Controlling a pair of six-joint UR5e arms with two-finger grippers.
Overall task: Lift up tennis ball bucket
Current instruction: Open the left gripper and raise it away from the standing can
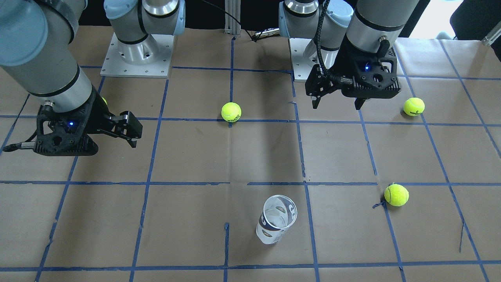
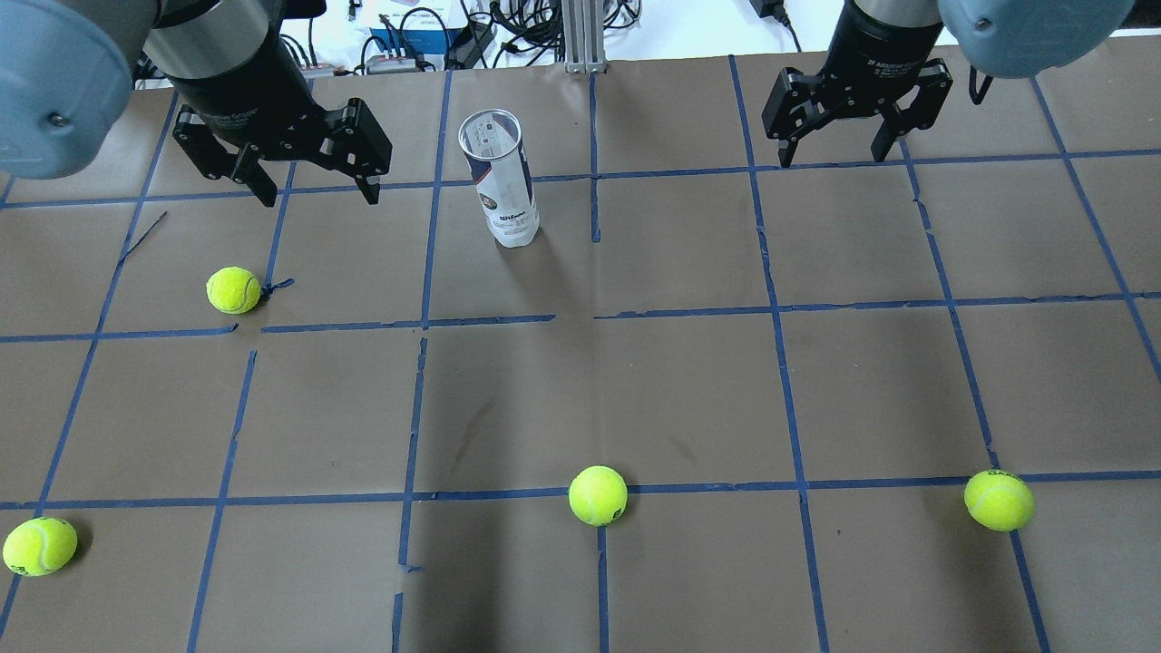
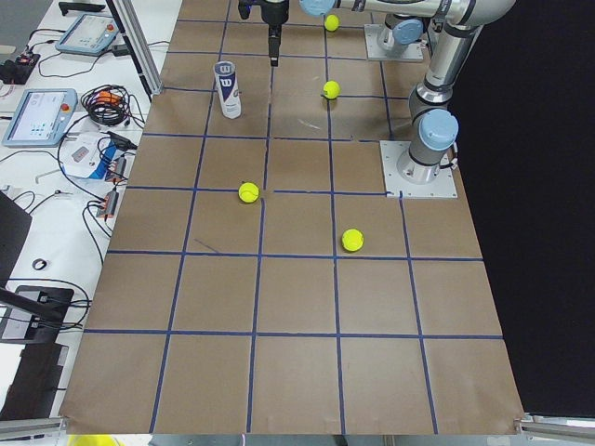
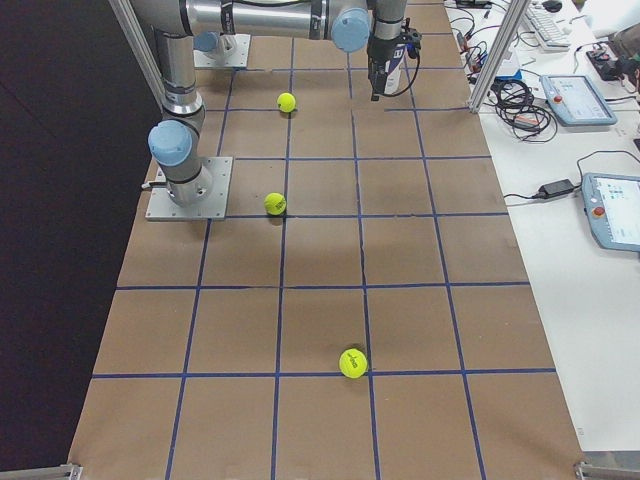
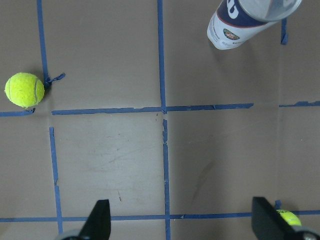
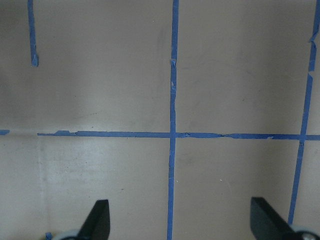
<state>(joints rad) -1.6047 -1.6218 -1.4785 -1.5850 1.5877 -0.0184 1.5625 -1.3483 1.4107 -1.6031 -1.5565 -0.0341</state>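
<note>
The tennis ball bucket (image 2: pixel 502 179) is a clear can with a white and navy label. It stands upright with its top open near the table's far edge, just left of centre. It also shows in the front view (image 1: pixel 276 221), the left wrist view (image 5: pixel 240 20) and the exterior left view (image 3: pixel 227 89). My left gripper (image 2: pixel 317 192) hangs open and empty above the table, to the left of the bucket and apart from it. My right gripper (image 2: pixel 830 160) hangs open and empty well to the bucket's right. Only bare paper and blue tape lie below it.
Several yellow-green tennis balls lie loose on the brown paper. One (image 2: pixel 233 290) is near the left gripper, one (image 2: pixel 598 495) is at the near middle, one (image 2: pixel 999 500) is at the near right, and one (image 2: pixel 39 546) is at the near left. Cables and devices line the far edge.
</note>
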